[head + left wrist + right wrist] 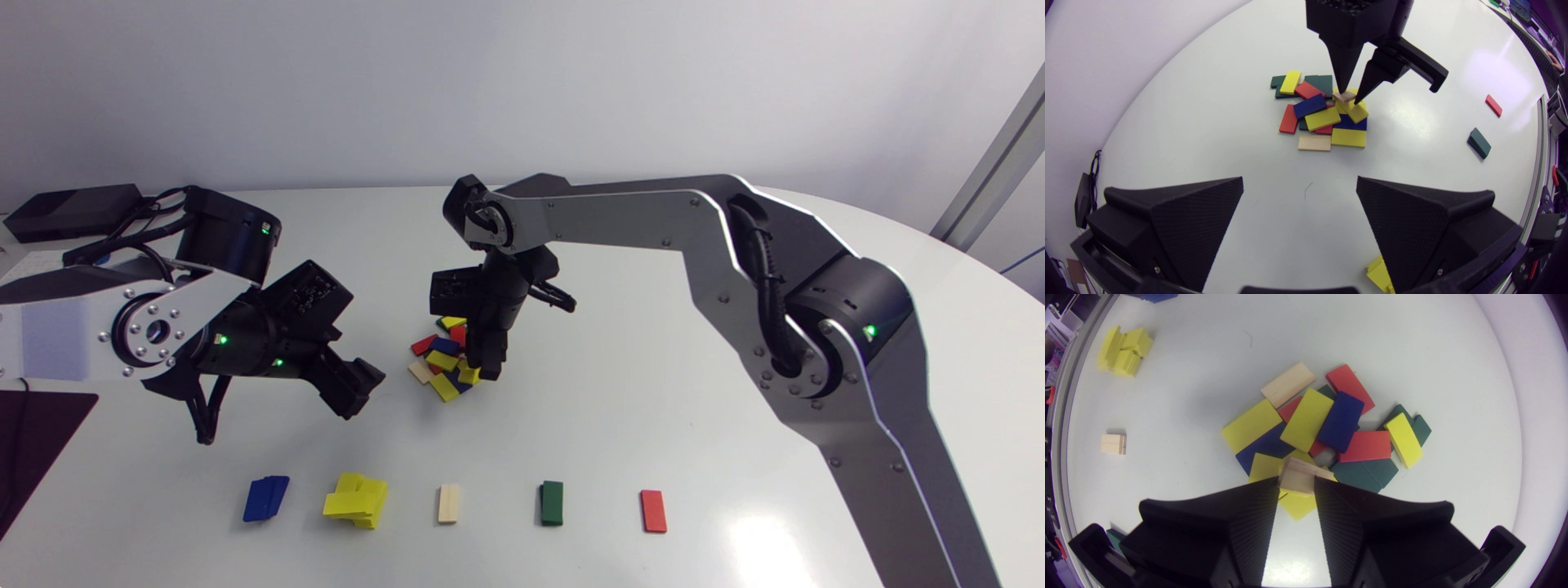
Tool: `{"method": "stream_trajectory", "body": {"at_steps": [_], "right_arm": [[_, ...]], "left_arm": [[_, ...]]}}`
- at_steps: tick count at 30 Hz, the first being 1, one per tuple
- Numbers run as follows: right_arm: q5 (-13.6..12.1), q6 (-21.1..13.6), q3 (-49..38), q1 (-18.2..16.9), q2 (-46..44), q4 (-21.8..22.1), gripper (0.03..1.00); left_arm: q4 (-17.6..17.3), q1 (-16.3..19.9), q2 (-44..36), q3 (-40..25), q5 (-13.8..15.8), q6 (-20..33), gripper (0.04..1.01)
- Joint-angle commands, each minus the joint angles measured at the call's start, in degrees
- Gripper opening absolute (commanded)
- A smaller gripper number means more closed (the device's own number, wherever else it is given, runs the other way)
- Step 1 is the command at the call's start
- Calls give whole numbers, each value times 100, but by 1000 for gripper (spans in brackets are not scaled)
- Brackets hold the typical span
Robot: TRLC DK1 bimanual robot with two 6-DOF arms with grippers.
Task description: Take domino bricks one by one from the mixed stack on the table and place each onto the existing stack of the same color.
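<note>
While right gripper (1296, 482) is pinching the beige brick (1301, 475) atop the mixed pile (1306, 420) by its fingertips only, I'm expecting a slip, or yellow bricks (1265, 466) under it getting dragged off on lift.

The mixed pile (445, 363) lies at the bench's (620, 408) middle, five sorted stacks (448, 503) in a row along its near edge. The right gripper (488, 371) stands over the pile's right side, pinching one brick (1300, 477); the left gripper (359, 392) hangs between pile and left edge.
</note>
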Motion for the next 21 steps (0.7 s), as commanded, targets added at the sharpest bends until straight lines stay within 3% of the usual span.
{"method": "stream_trajectory", "body": {"at_steps": [1, 10, 18, 19, 21], "right_arm": [[23, 61, 63, 56, -132, -115, 270], [41, 78, -279, 38, -572, -89, 269], [111, 87, -1202, 30, -1099, 307, 275], [120, 113, -1185, 21, -1055, 333, 326], [120, 175, -1053, 30, -897, 324, 534]], "left_arm": [[45, 8, -47, -167, 67, 130, 985], [37, 17, -64, -175, 59, 139, 985], [37, -9, -91, -184, 67, 139, 985], [37, -18, -91, -184, 67, 139, 985], [37, -36, -108, -184, 67, 139, 985]]}}
